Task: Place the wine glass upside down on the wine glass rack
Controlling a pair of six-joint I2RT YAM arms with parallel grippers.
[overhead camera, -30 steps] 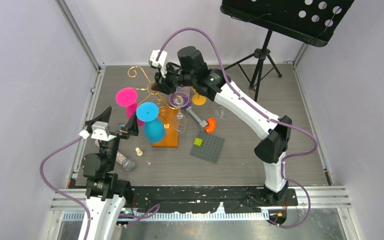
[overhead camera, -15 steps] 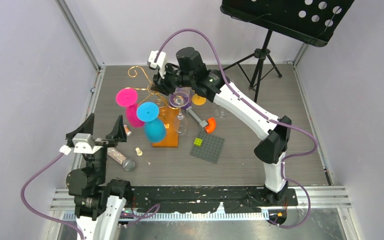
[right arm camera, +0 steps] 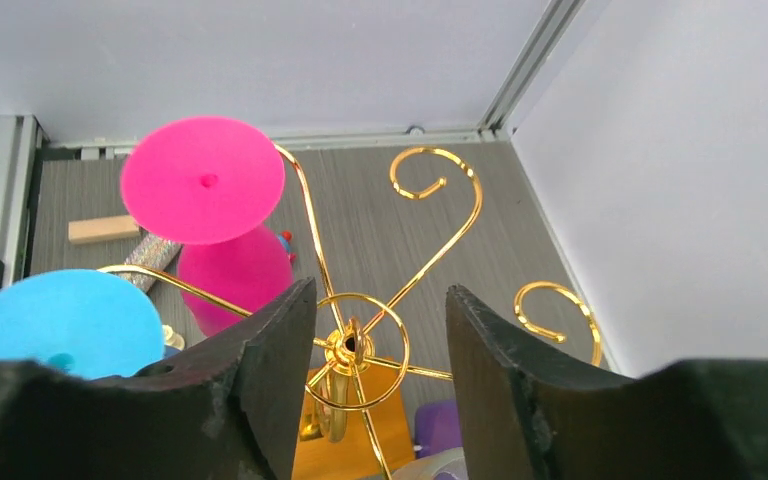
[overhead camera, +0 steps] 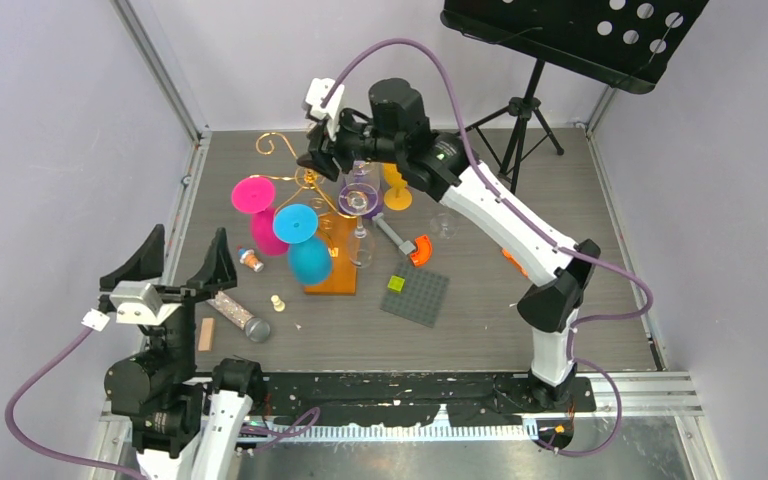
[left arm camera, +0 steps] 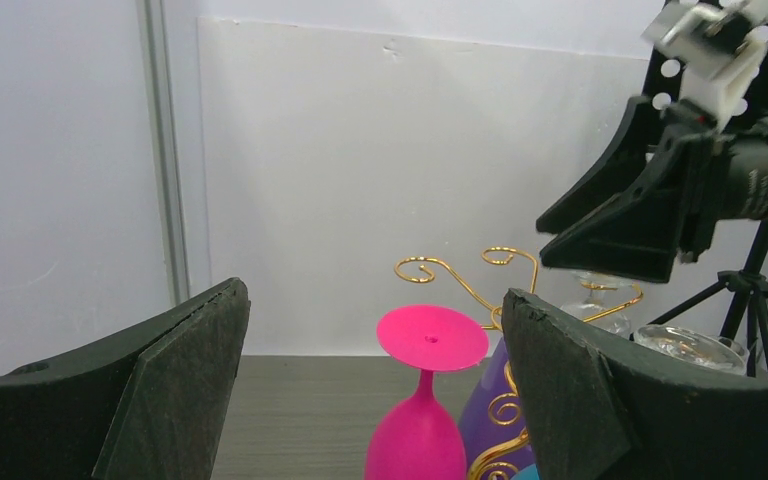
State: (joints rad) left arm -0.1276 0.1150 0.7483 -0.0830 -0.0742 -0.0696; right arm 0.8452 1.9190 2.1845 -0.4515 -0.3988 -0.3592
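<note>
Top view: high, near side, facing down. Left wrist: level, distant. Right wrist: close above — all share the wine glass rack (right arm camera: 348, 346).

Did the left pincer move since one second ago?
Yes. The left pincer drew left and toward the near edge, away from the wine glass rack.

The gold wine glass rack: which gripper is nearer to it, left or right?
Right. The right gripper hovers just above the rack's curled arms; the left gripper is well apart from it, at the near left of the table.
</note>
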